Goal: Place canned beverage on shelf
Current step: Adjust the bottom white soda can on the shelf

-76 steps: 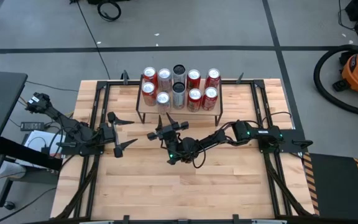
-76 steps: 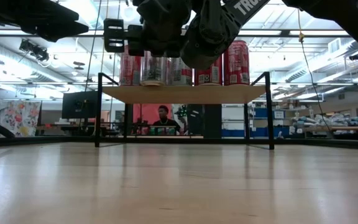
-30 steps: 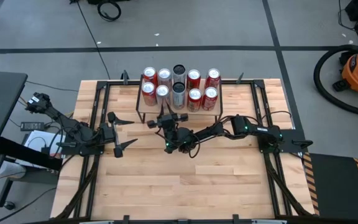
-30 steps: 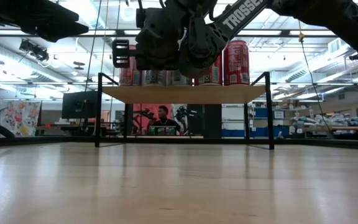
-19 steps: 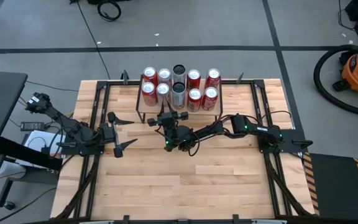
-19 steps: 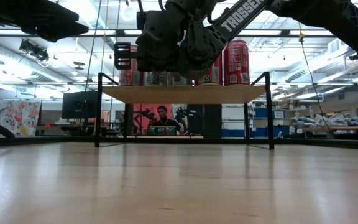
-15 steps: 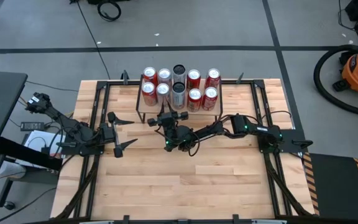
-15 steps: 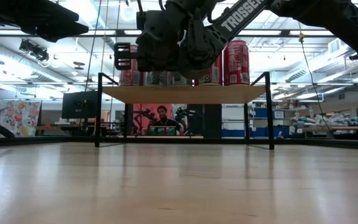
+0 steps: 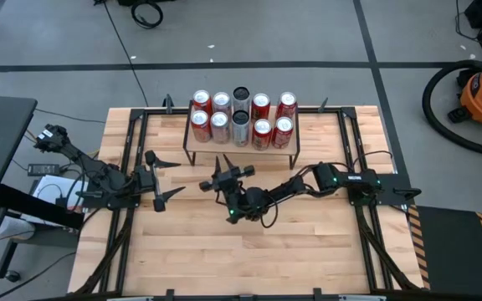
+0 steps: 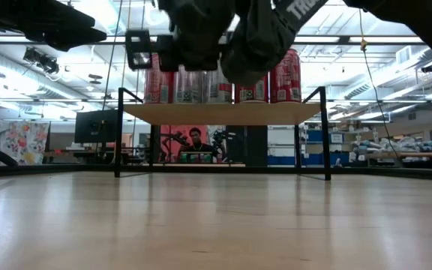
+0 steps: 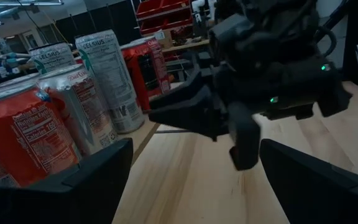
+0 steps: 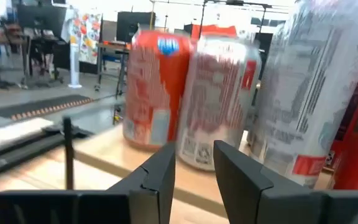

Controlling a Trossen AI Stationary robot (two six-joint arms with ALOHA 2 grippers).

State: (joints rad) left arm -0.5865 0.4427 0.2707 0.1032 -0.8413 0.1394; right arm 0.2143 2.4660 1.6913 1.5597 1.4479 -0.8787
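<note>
Butcher-block tabletop (image 9: 249, 251) carries the can-filled shelf (image 9: 197, 155) on grey concrete floor (image 9: 291, 33); both end effectors released, empty.

Shelf (image 9: 285, 153): small low rack, light wood plank top, thin black metal legs, standing at the far middle of the wooden table. Ten cans upright on it in two rows of five. Red soda cans (image 9: 201, 125) fill the left end and right pair of each row; second can in each row looks silver-and-red. Two taller silver Celsius cans (image 9: 240, 127) sit in the centre column, one behind the other. All cans close-packed, nearly touching. Low view: cans (image 10: 285, 76) stand level on the plank (image 10: 220, 113).
</note>
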